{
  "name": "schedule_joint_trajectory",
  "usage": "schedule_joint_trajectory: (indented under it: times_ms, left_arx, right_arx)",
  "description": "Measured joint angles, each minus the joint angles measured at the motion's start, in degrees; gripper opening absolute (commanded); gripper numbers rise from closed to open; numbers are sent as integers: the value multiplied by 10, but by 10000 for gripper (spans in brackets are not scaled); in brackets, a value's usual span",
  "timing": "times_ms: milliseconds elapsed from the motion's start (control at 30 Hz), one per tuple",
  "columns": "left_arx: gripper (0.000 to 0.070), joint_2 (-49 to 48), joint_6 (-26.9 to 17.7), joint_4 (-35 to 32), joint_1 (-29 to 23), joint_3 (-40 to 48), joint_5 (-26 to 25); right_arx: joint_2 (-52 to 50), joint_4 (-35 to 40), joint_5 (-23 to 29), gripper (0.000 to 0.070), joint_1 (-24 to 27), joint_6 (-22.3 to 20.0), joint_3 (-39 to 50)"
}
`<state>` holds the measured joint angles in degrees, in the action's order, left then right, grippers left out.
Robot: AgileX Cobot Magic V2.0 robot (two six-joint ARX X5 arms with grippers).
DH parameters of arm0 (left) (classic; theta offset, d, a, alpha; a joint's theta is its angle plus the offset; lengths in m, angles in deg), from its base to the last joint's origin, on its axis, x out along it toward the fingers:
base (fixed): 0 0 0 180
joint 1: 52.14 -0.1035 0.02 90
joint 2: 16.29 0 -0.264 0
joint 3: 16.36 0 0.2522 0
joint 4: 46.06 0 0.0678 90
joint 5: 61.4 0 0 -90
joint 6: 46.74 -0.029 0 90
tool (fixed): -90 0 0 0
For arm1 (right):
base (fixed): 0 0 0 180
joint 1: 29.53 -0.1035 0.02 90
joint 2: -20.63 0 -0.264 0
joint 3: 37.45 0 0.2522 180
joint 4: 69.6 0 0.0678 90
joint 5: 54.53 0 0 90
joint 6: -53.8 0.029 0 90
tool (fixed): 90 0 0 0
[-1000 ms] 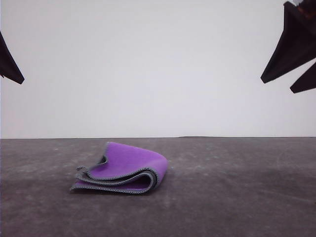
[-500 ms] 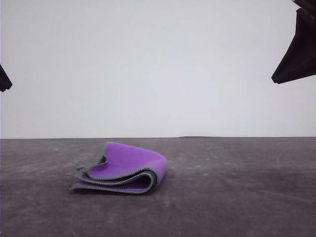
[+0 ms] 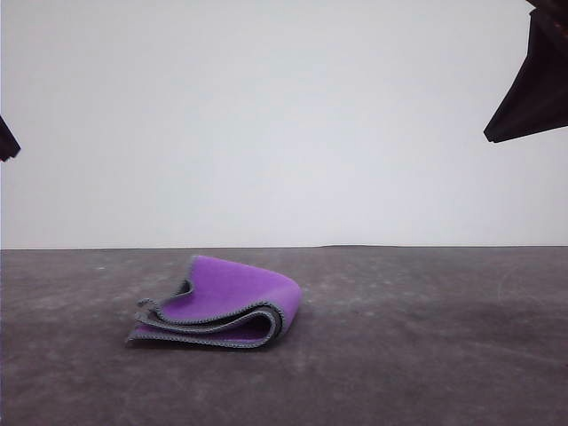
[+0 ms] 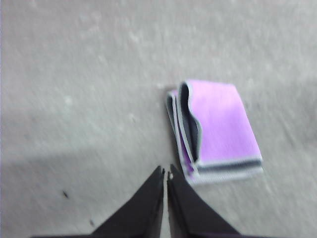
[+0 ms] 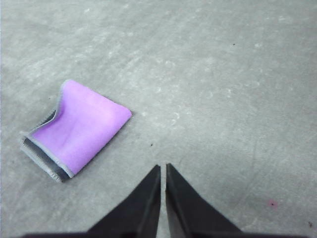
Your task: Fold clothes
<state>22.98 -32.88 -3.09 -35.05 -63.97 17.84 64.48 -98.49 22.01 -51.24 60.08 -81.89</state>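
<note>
Front view showed the folded purple cloth [image 3: 222,306] lying on the grey table [image 3: 426,337]. Left gripper [image 4: 166,172] and right gripper [image 5: 163,167] hung above it, fingers pressed together, holding nothing.

The light was bright and even. The left wrist picture was blurry and washed out. A faint shadow lay under the folded purple-and-grey soft cloth [image 3: 222,306] on the rough grey desk [image 3: 426,346].

I see a dark grey mottled surface [image 3: 426,355] with pale scuffs and swirl marks; behind it stands a plain white wall [image 3: 284,115]; a tiny pink speck [image 5: 271,203] sits on the grey.
</note>
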Motion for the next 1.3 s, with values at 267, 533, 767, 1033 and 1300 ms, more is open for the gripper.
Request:
schedule_joint_trajectory:
  times_ms: [267, 533, 767, 1033, 1300]
  left_arx:
    - [0, -156, -40, -159, -70, 162, 25]
    - [0, -312, -61, -179, -121, 265, 99]
    - [0, -386, -69, -183, -135, 318, 109]
    - [0, -391, -74, -188, -137, 320, 111]
    - [0, -391, -75, -188, -150, 320, 111]
  right_arx:
    - [0, 0, 0, 15, 0, 0, 0]
    - [0, 0, 0, 15, 0, 0, 0]
    - [0, 0, 0, 15, 0, 0, 0]
    - [0, 0, 0, 15, 0, 0, 0]
    - [0, 0, 0, 15, 0, 0, 0]
